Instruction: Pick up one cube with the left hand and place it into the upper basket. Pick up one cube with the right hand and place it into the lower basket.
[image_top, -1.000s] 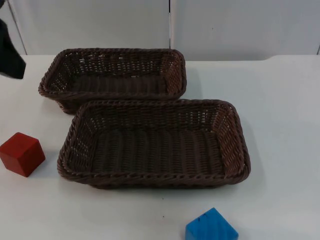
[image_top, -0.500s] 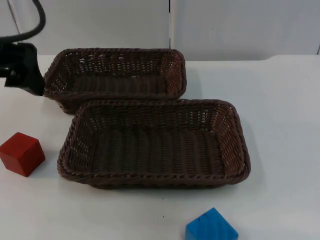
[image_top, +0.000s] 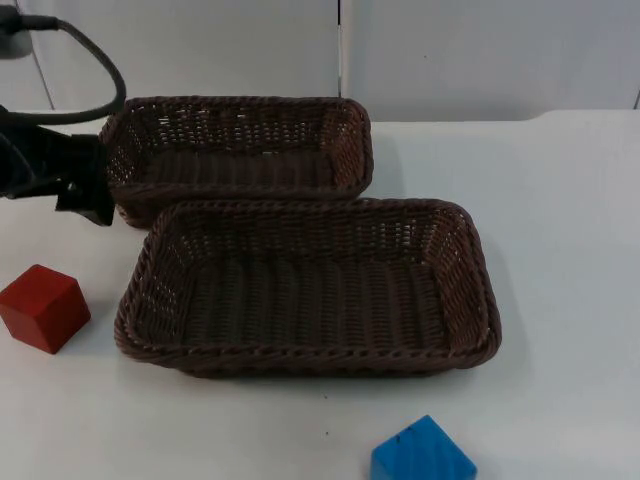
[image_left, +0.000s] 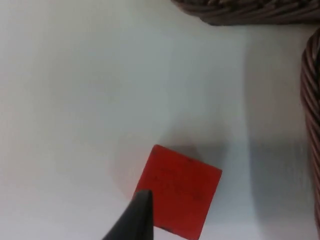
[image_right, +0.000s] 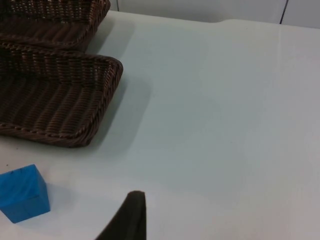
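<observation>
The white table carries two brown woven baskets, the lower basket being the larger and nearer, the upper basket lying just behind it with rims close together; neither is seen to contain a cube. The left gripper is held above the table beside the upper basket's left end, and the red cube lies on the table ahead of and below it, near the left wall of the lower basket but apart from it. In the left wrist view one black fingertip overlaps the red cube at its near corner; whether the fingers are spread or closed cannot be told, and nothing is seen to be held. The step in hand is judged to be the approach of the left arm to the red cube. For it to be done well, the tool should be centred over the cube, turned so that the fingers meet two opposite flat faces and not the corners, and lowered with clearance kept from the basket wall on the cube's far side. The right gripper waits; the blue cube lies just beside and ahead of its fingertip, in front of the lower basket's near rim, and its finger state cannot be told either.
</observation>
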